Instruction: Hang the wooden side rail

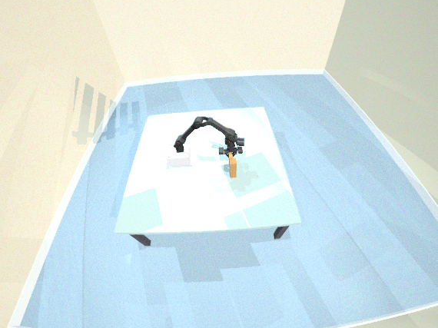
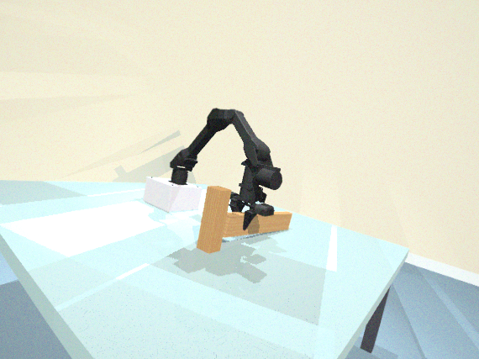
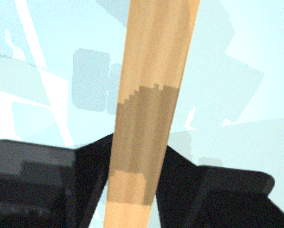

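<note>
The wooden headboard post (image 1: 233, 168) (image 2: 213, 220) stands upright on the table. The wooden side rail (image 2: 275, 222) (image 3: 155, 60) lies behind it in the exterior view, with its near end up against or very close to the post. The rail's near half looks slightly above the table there, its far end at or near the top. My gripper (image 2: 249, 219) (image 3: 135, 137) is shut on the rail, one finger on each side, at about its middle, pointing down. The hooks, the pins and the slot are hidden, so I cannot tell whether they touch.
The table (image 1: 184, 208) (image 2: 168, 308) carries the white base block (image 1: 179, 159) (image 2: 171, 195) of the arm, left of the post and rail. The arm arches over from it. Sharp shadows and light patches cross the table top.
</note>
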`<state>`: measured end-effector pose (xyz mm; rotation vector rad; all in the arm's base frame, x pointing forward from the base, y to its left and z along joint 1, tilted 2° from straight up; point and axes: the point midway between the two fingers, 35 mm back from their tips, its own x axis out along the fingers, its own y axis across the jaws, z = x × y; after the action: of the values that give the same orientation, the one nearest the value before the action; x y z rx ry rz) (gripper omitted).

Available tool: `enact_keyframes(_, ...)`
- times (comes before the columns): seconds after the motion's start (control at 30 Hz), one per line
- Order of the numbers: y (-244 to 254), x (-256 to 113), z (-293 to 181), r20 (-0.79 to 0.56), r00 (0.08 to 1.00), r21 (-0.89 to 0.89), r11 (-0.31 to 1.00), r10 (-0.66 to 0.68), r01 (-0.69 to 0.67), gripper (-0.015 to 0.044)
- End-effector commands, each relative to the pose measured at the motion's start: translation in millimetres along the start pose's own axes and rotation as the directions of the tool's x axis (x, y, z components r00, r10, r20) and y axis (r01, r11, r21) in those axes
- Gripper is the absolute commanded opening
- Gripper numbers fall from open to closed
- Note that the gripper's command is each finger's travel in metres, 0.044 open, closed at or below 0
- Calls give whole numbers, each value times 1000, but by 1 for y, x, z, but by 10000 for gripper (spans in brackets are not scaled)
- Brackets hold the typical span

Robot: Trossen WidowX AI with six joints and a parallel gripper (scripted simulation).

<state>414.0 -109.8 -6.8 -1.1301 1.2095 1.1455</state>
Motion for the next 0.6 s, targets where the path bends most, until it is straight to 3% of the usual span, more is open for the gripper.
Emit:
enact_keyframes(0.0, -5, -10, 0, 0, 1000, -6, 1000, -25, 25, 0)
enact_keyframes(0.57, -7, -8, -2, 0, 1000, -6, 1000, -25, 25, 0)
